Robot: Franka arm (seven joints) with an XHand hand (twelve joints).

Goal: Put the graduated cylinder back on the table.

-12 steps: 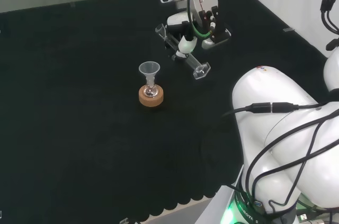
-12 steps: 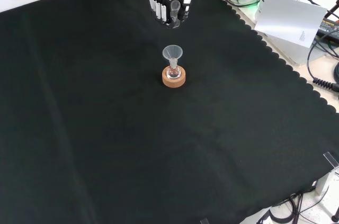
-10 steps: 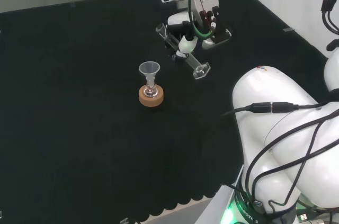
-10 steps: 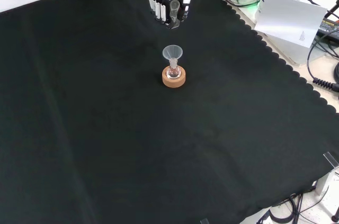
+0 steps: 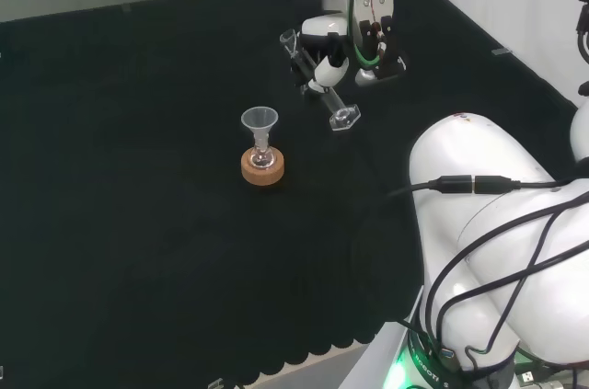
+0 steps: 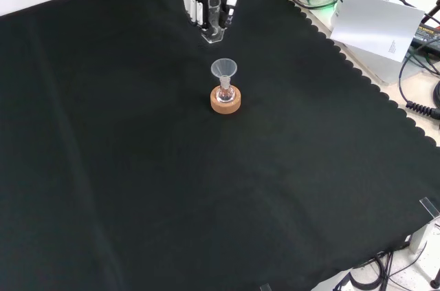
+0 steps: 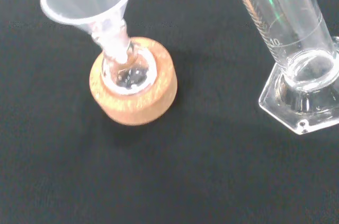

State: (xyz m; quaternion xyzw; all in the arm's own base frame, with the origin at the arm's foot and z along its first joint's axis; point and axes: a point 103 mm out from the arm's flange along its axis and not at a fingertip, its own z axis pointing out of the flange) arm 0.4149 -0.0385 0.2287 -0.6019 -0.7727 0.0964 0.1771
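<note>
The clear glass graduated cylinder with a hexagonal foot (image 5: 318, 79) is held tilted above the black cloth (image 5: 138, 177), the black and white hand (image 5: 333, 44) curled around its tube. Since a moment ago it has swung more upright near the small flask with a clear funnel on a cork ring (image 5: 261, 152). Judging by this, setting it down comes next.

Lab: glass funnel (image 5: 259, 119), cloth-covered bench (image 5: 138, 223)
</note>
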